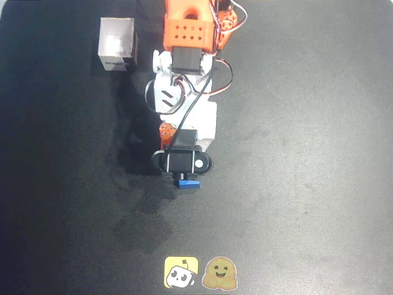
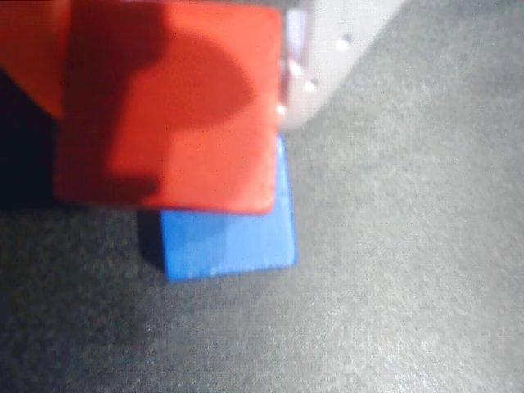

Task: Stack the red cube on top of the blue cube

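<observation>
Two small matte cubes sit right under me. In the wrist view the red-orange cube (image 2: 168, 106) is large and close, held between my fingers (image 2: 176, 98): a white finger (image 2: 327, 57) presses against its right face, and an orange-red part of me lies along its left side. My fingers are clamped on this red cube.

Below it lies the bright-blue cube (image 2: 233, 241) on the dark grey surface (image 2: 409, 286). The red cube covers much of the blue one, but the two are not lined up: the blue cube juts out past the red one's lower edge and a little past its right edge. Whether the red cube rests on the blue one or hangs just above it, I cannot tell.

From overhead, my white and orange arm (image 1: 187, 92) reaches from the surface's far edge toward its middle, and the black camera mount on my wrist hides the red cube. A sliver of the blue cube (image 1: 188, 182) peeks out just below that mount, near the middle of the surface (image 1: 307, 184).

Near the far left corner stands a white open box (image 1: 116, 44), well apart from the cubes. At the near edge, about midway along, lie two stickers side by side: a yellow square one (image 1: 181, 272) and a tan smiling one (image 1: 220, 273).
</observation>
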Robot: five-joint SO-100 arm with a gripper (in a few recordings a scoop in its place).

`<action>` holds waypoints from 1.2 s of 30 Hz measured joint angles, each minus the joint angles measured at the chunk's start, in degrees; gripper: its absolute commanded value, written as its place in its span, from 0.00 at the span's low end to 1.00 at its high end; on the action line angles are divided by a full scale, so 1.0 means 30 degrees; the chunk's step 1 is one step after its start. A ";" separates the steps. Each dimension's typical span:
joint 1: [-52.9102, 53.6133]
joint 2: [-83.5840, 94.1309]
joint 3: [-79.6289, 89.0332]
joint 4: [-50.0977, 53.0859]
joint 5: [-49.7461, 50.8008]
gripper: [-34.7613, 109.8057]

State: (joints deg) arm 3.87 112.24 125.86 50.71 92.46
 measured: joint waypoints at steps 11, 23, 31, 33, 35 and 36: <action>-0.0029 -0.0937 0.0000 0.0000 0.0000 0.24; -0.0908 -0.1729 0.0000 0.0000 0.0176 0.24; -0.0762 -0.1758 -0.0029 0.0000 0.0176 0.24; -0.0762 -0.1758 -0.0146 0.0000 0.0176 0.24; -0.0762 -0.1758 -0.0498 0.0000 0.0176 0.24; -0.0762 -0.1875 -0.0703 0.0000 0.0176 0.24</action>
State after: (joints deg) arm 1.58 106.61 123.75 50.71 92.99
